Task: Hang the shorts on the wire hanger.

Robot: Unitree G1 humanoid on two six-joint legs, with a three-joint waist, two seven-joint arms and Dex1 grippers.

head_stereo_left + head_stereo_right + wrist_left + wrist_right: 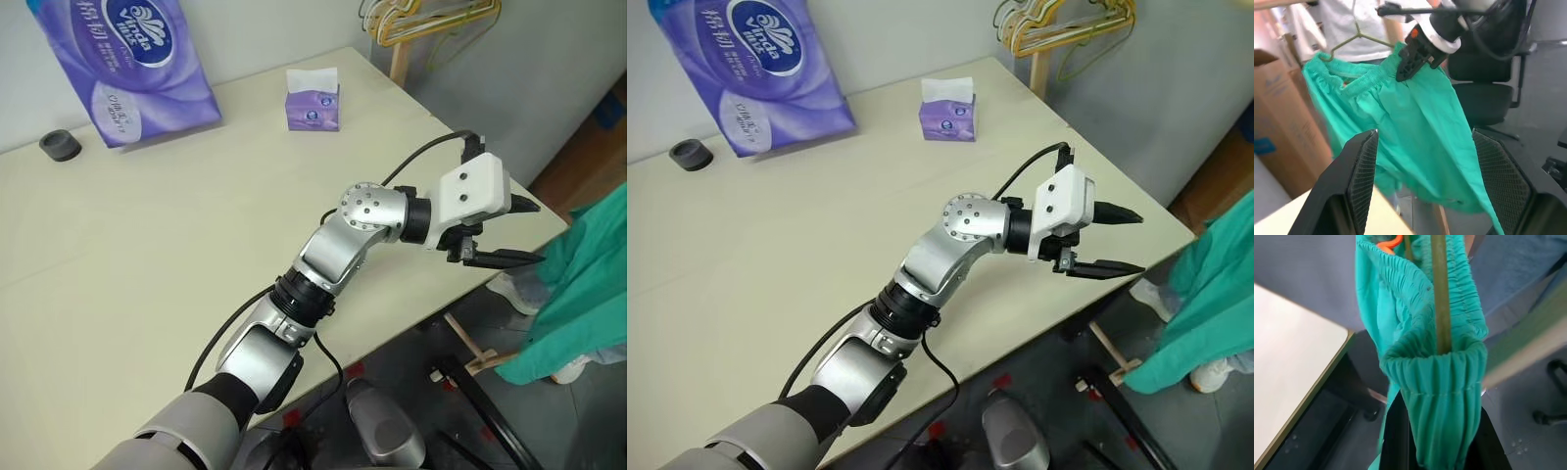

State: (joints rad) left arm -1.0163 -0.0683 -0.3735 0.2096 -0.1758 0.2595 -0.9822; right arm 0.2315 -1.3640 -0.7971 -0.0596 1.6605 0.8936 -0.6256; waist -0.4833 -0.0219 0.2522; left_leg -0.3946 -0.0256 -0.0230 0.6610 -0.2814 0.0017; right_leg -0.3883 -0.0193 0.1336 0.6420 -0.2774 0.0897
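teal-green fabric hangs beyond the table's right edge: the shorts are off the table, bunched at the gathered waistband. the wire hanger already sits in that waistband, its thin olive wire running inside the elastic in the right wrist view and its hook rising above the cloth in the left wrist view. the right gripper is clamped shut on the waistband, holding the shorts up. the left gripper stands out past the table's edge, near the fabric, with its black fingers spread wide and nothing between them. judging by this, the threading is at least partly done; what seems left is seating the waistband evenly along the hanger and letting go.
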